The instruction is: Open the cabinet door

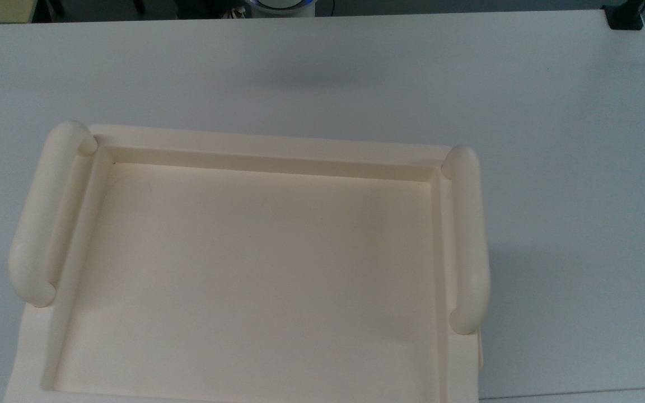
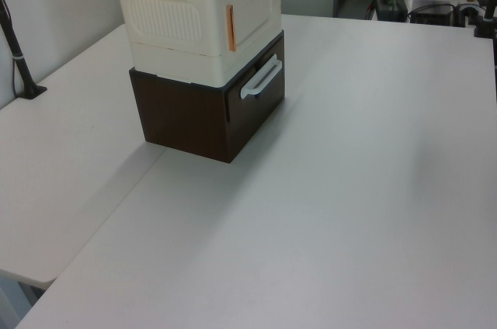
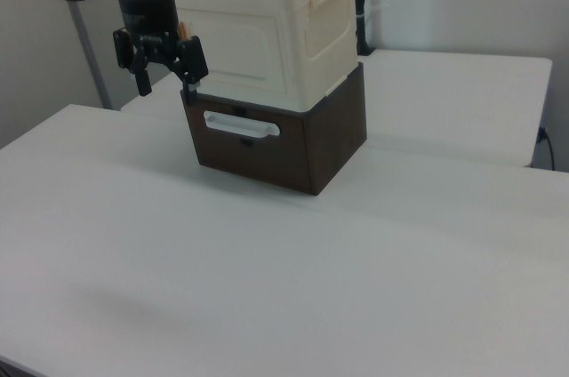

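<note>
The cabinet point(image 3: 267, 35) is a cream plastic unit that stands on top of a dark brown drawer box point(image 3: 284, 141) near the middle of the white table point(image 3: 267, 288). In the top view its recessed tray-like top point(image 1: 261, 268) lies between two thick rounded rails point(image 1: 42, 218). The cabinet door point(image 3: 238, 44) is the flat cream panel on the front face, directly above the drawer's pale bar handle point(image 3: 242, 124), and it looks closed, lying flush with the body. In the left view the same panel point(image 2: 254, 5) faces toward the left view's right, with a thin orange strip point(image 2: 231, 28) running upright along its edge near the cabinet's corner. The gripper point(image 3: 162, 70) hangs from the arm at the right view's left, high above the table and well out in front of the cabinet; its two dark fingers point(image 3: 188, 66) are spread with a clear gap between them and hold nothing. From the jaws, the door lies toward the right view's right and well behind. Its grip edge appears to run vertically, so the coming move probably calls for the fingers to close in on that upright edge from the side and then swing the panel outward. No finger touches the cabinet corner yet.
</note>
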Available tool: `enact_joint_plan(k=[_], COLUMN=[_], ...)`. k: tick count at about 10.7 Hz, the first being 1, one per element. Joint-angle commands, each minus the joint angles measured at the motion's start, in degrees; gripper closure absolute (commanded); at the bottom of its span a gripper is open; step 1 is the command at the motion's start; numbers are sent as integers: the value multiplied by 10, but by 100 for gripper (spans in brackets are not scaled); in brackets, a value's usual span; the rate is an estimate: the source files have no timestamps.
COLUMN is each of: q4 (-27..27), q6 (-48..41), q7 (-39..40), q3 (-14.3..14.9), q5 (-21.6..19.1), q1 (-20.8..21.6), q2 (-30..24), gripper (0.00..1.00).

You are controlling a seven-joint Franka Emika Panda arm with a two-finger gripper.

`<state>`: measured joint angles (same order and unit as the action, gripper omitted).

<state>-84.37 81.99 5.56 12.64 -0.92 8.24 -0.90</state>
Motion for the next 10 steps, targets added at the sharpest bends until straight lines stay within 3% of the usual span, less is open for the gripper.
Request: enact_joint_plan(k=[1, 10], q4=[-4, -3], q6=[8, 2], q7=[0, -2], q3=[3, 7], q5=[10, 7], q1=[3, 3], q2=[-7, -7], gripper=[0, 0])
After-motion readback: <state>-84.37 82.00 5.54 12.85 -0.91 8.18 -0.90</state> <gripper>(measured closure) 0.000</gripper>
